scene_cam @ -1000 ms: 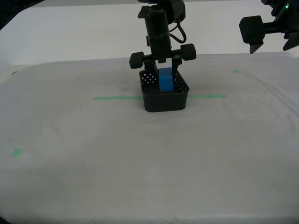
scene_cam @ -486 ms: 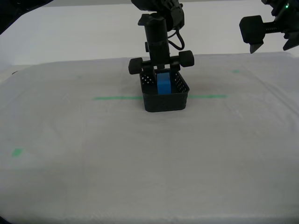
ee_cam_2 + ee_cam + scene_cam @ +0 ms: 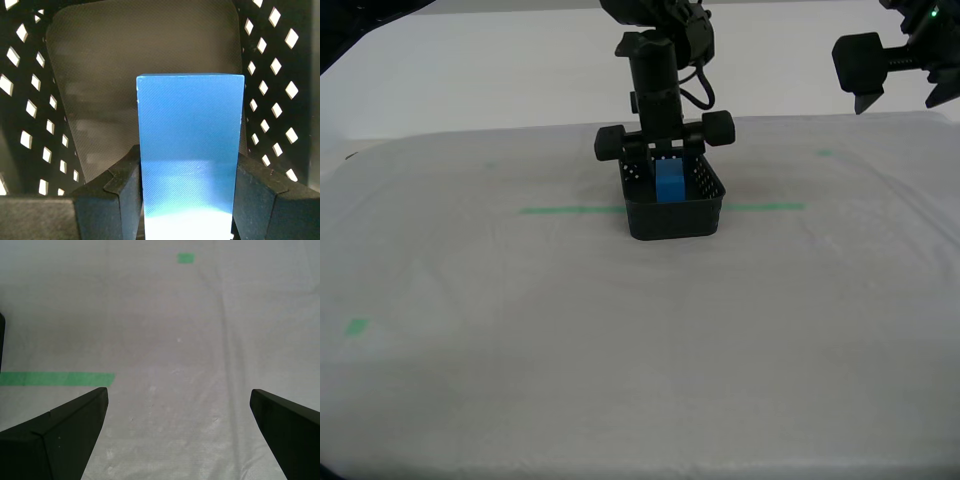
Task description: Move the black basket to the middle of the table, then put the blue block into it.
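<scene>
The black basket (image 3: 673, 217) stands on the table (image 3: 620, 360) near the middle of the exterior view, on the green tape line (image 3: 570, 210). Inside it the blue block (image 3: 669, 183) stands upright and low, with its top above the rim. My second gripper (image 3: 667, 168) reaches down from above and is shut on the block. In the second wrist view the blue block (image 3: 190, 145) fills the gap between both fingers (image 3: 120, 190), with the basket's perforated walls (image 3: 272, 75) all round. My first gripper (image 3: 900, 98) hangs open and high at the exterior view's upper right, holding nothing.
Below my first gripper (image 3: 177, 430) lies bare cloth with an end of the green tape line (image 3: 55, 378) and a small green tape bit (image 3: 186, 258). Another green bit (image 3: 357, 326) lies toward the exterior view's left. The table's back edge runs behind the basket.
My second gripper has lowered the blue block deeper into the basket. The basket and my first gripper have not moved.
</scene>
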`<state>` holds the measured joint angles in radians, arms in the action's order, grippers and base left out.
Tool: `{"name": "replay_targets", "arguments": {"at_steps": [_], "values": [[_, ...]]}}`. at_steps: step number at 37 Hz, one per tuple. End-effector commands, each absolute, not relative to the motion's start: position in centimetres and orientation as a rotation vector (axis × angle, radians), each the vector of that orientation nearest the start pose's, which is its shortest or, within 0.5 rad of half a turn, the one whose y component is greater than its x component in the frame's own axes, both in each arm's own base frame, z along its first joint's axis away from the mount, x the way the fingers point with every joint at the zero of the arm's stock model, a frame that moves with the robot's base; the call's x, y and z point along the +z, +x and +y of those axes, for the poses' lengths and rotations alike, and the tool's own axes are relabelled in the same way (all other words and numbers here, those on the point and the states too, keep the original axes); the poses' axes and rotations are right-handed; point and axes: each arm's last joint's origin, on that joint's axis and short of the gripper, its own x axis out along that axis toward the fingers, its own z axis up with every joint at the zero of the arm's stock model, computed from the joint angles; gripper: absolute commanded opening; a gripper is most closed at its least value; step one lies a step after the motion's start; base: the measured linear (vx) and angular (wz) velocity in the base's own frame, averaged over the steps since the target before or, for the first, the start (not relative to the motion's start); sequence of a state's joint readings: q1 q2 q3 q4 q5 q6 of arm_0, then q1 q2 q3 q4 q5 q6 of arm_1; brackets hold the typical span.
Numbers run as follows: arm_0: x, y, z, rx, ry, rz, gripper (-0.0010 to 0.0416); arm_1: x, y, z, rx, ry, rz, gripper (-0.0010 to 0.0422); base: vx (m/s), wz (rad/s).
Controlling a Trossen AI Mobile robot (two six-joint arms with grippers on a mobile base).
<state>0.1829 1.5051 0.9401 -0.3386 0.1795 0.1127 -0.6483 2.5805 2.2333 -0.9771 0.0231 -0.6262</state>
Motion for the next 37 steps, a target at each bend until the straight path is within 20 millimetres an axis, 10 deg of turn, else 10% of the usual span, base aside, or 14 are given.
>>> {"name": "replay_targets", "arguments": {"at_steps": [1, 16, 21, 37], "values": [[21.1, 29.7, 5.0, -0.045, -0.057, 0.886, 0.0398, 12.3, 41.2, -31.3, -0.157, -0.087, 1.380, 0.0101, 0.000, 0.000], [21.1, 29.7, 5.0, -0.045, -0.057, 0.886, 0.0399, 12.7, 41.2, -31.3, -0.224, -0.010, 1.366, 0.0422, 0.000, 0.000], [21.1, 29.7, 5.0, -0.045, -0.057, 0.886, 0.0398, 13.1, 41.2, -31.2, -0.247, -0.027, 1.371, 0.0363, 0.000, 0.000], [21.1, 29.7, 5.0, -0.045, -0.057, 0.886, 0.0399, 19.0, 40.1, -30.3, -0.251, 0.025, 1.298, 0.0403, 0.000, 0.000]]}}
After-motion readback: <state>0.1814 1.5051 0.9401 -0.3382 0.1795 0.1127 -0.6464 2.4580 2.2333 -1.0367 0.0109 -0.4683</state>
